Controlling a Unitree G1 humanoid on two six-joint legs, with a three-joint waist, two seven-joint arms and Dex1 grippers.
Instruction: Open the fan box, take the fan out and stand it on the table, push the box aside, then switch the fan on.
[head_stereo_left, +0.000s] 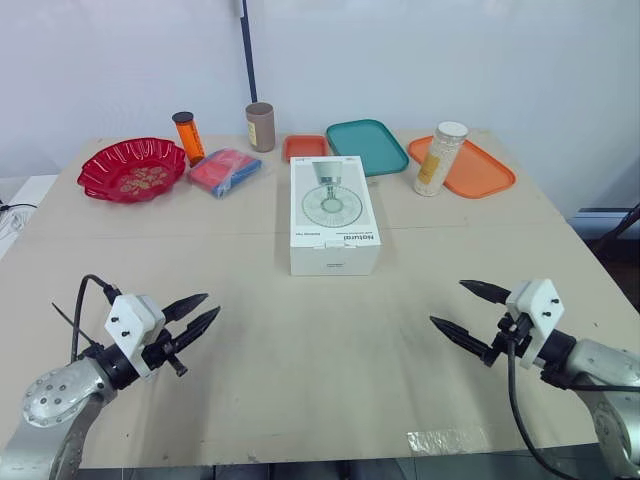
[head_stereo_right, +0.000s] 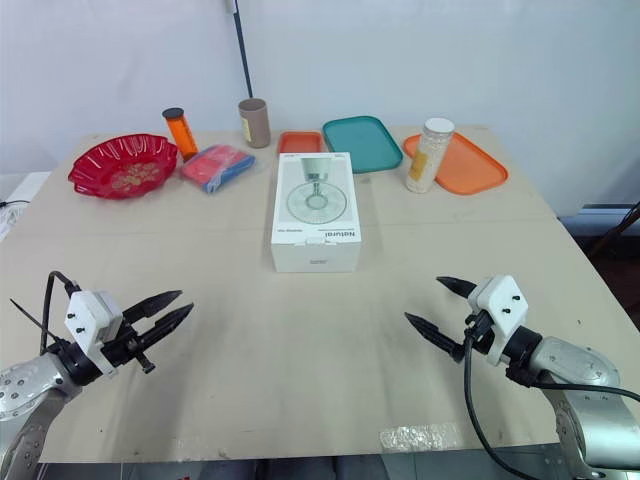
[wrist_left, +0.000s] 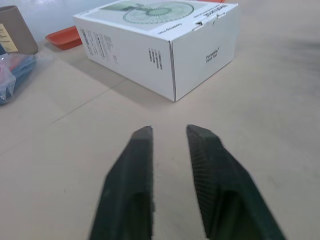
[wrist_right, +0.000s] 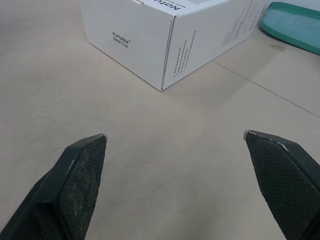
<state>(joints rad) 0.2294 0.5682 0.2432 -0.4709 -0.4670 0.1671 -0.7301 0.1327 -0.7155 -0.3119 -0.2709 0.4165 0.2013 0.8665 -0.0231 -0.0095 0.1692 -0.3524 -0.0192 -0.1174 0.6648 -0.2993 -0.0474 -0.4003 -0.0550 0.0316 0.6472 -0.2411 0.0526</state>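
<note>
The closed white cardboard fan box (head_stereo_left: 334, 215) lies flat on the beige table (head_stereo_left: 250, 390), the empty left gripper (head_stereo_left: 211, 304) with jaws narrowly parted, the empty right gripper (head_stereo_left: 447, 302) with jaws spread wide.

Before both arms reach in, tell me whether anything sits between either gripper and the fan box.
Nothing visible does. Only bare table lies between the left gripper and the fan box, and between the right gripper and it. The teal tray sits beyond the box.
</note>
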